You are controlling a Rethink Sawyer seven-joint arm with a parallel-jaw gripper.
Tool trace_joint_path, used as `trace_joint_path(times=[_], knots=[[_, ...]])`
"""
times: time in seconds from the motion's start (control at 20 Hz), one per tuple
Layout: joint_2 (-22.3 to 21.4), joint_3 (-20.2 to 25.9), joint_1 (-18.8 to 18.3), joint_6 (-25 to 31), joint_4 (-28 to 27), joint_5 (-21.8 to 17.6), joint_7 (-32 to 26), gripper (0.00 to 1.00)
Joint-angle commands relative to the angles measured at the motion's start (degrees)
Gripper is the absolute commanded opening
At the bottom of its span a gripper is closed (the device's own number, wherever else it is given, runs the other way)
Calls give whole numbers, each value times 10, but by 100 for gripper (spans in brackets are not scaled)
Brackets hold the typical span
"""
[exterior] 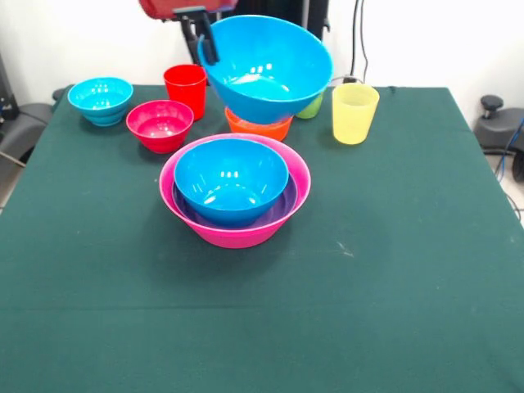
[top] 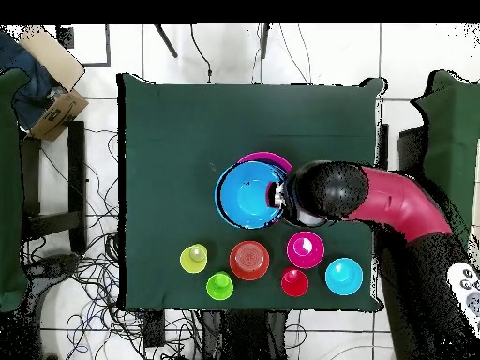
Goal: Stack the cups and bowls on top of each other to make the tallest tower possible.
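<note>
Overhead, the fingers (exterior: 206, 42) are pinching the tilted blue bowl (exterior: 266, 70) by its rim; light, glossy, likely slippery, it is hanging above the tower (exterior: 235, 192).

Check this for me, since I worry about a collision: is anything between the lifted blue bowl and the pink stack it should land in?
Nothing visible blocks it. The gripper holds the blue bowl tilted in the air, and the tower stands open-topped, apart from the orange bowl.

No text, label, brand, number or sign can be read on anything in either view.
</note>
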Motion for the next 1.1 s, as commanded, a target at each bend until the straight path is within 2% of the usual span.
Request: trace_joint_path(times=[0.05,0.4,1.1], knots=[[23,71,16,-8,51,-48,-126,0],[43,93,-13,-31,62,-69,-130,0],[73,131,-64,-25,59,-118,-139,0]])
